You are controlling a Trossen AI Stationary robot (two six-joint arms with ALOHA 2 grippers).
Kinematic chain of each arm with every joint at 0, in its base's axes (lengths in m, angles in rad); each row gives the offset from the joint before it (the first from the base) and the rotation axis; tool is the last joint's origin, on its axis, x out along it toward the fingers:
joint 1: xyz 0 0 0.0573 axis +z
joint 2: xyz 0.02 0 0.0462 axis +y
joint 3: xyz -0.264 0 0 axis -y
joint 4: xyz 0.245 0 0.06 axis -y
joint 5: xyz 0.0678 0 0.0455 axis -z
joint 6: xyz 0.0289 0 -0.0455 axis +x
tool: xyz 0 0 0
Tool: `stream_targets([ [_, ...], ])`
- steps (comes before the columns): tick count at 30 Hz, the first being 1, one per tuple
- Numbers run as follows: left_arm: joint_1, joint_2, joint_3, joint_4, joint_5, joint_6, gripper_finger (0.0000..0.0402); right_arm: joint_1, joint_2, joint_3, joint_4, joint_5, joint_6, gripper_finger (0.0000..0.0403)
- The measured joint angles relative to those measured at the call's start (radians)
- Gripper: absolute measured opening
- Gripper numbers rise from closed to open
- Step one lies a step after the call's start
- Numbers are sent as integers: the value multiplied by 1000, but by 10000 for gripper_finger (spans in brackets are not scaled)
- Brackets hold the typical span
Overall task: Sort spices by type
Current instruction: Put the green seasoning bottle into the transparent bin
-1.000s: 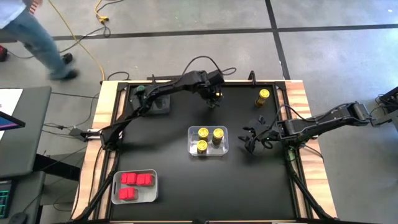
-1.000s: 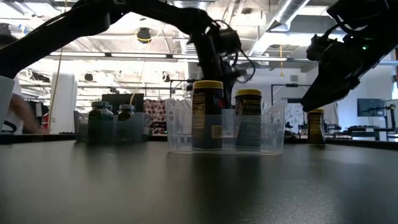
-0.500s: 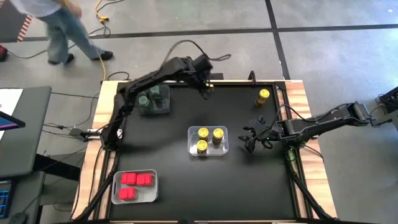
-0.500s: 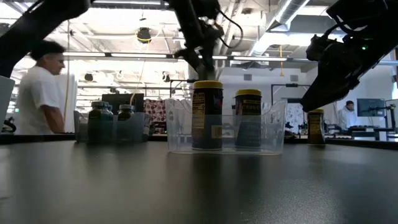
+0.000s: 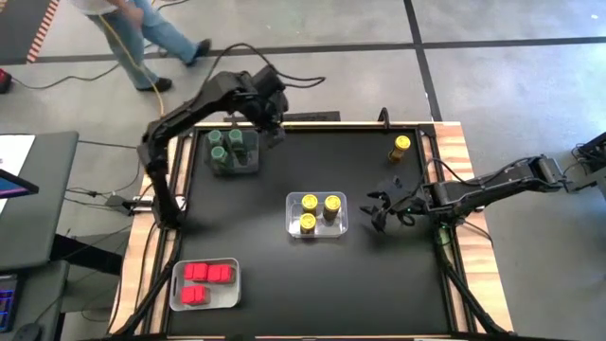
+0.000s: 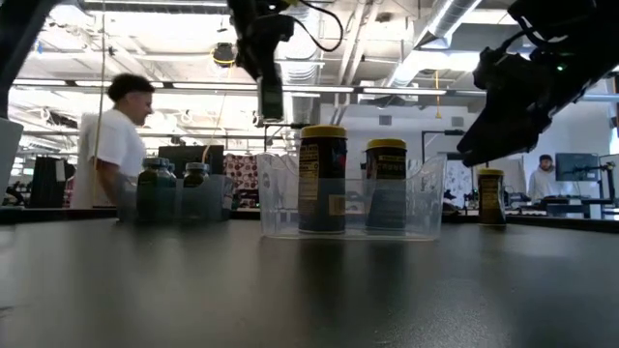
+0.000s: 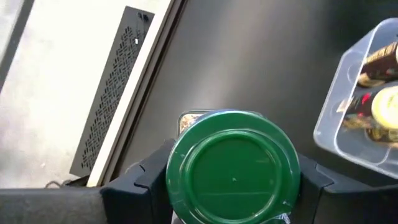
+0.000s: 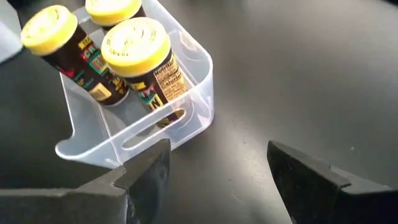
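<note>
My left gripper (image 5: 269,116) is shut on a round dark-green-lidded spice jar (image 7: 233,174), high above the table's far left, beside a grey bin (image 5: 234,163) of green-lidded jars (image 5: 220,139). My right gripper (image 5: 383,210) is open and empty, just right of a clear bin (image 5: 341,225) that holds three yellow-lidded jars (image 5: 310,203). One more yellow-lidded jar (image 5: 401,146) stands alone on the table at the far right. Several red-topped jars (image 5: 205,275) sit in a clear bin at the near left. My left gripper pinches the green-lidded jar between its two fingers (image 7: 146,180), at opposite sides of the jar's lid (image 7: 180,186). The fingers come from above and point down. The jar hangs upright below them (image 6: 271,99), lifted clear of the table.
The black table top (image 5: 256,227) lies bare between the three bins. The clear bin of yellow-lidded jars (image 8: 134,50) lies close in front of my right gripper (image 8: 217,171). A person (image 6: 116,145) walks past beyond the table's far left corner.
My left gripper has carried the green-lidded jar up and toward the table's left edge, from the far middle to beside the grey bin. The jar stays upright and clear of the table. The person has walked to the right behind the table.
</note>
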Motion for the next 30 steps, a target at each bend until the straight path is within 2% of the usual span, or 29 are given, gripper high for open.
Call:
stream_targets([
  [5,8,-175,-270,155,25,30,197,-4,0,0,2,0,12,296],
  [10,5,-316,-448,225,62,67,197,-4,0,0,2,0,12,296],
  [18,22,-450,-602,222,101,177,197,-22,0,0,1,1,42,296],
  [30,23,-468,-736,224,100,255,200,-61,0,0,1,2,54,296],
])
